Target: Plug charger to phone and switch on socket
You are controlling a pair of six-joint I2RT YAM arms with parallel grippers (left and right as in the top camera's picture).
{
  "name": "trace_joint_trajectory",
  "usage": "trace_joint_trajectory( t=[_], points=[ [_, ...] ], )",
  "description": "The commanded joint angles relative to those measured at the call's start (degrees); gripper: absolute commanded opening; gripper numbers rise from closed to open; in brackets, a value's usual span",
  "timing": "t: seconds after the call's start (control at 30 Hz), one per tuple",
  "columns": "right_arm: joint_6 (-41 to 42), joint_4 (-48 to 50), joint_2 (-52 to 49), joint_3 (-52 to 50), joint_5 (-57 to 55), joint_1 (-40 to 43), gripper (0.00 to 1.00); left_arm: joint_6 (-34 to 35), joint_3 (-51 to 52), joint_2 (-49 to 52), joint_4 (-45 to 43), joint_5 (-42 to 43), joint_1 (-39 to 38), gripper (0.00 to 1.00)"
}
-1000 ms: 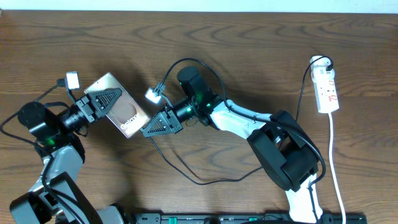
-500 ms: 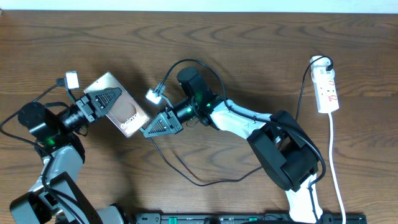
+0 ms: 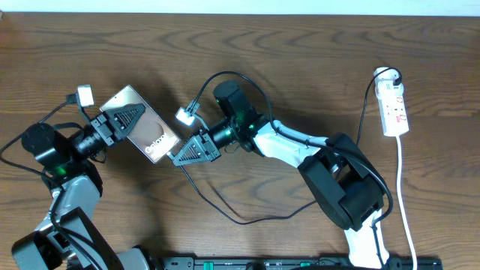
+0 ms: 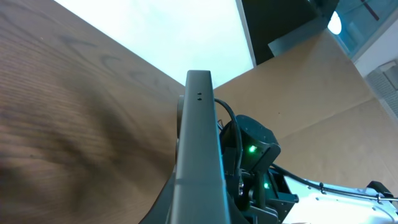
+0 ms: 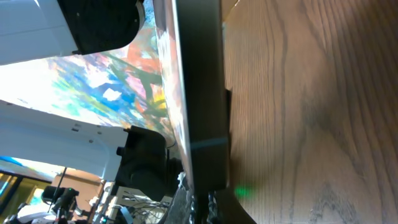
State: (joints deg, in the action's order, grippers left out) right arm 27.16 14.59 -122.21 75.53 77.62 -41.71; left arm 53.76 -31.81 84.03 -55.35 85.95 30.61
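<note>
Phone point(image 3: 155, 140) clamped in left pincer point(image 3: 135, 114) — right pincer point(image 3: 180, 156) closed beside it.

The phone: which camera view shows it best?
Overhead: the phone shows its face and Galaxy lettering, held by the left claw. The left wrist view gives only its edge; the right wrist view a dark strip, probably its edge.

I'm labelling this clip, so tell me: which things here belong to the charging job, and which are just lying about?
Job: phone, in the left hand; charger cable, tip end in the right hand; white socket strip.
Just there: wooden table; black rail at its near edge.
</note>
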Motion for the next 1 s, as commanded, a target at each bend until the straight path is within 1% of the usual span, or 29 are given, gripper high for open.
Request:
trace_joint_trajectory(
  t=[0.0, 0.53, 0.97],
  points=[
    [-1.1, -0.1, 0.1, 0.5, 1.0, -0.2, 0.01, 0.0, -2.2, 0.0, -0.5, -0.1, -0.2, 0.07],
    [-1.5, 0.9, 0.1, 0.5, 2.7, -0.1, 0.01, -1.3, -2.2, 0.0, -2.2, 4.1, -0.2, 0.07],
    [-1.6, 1.5, 0.1, 0.5, 4.5, -0.1, 0.01, -2.1, -2.2, 0.0, -2.7, 4.0, -0.2, 0.07]
  ],
)
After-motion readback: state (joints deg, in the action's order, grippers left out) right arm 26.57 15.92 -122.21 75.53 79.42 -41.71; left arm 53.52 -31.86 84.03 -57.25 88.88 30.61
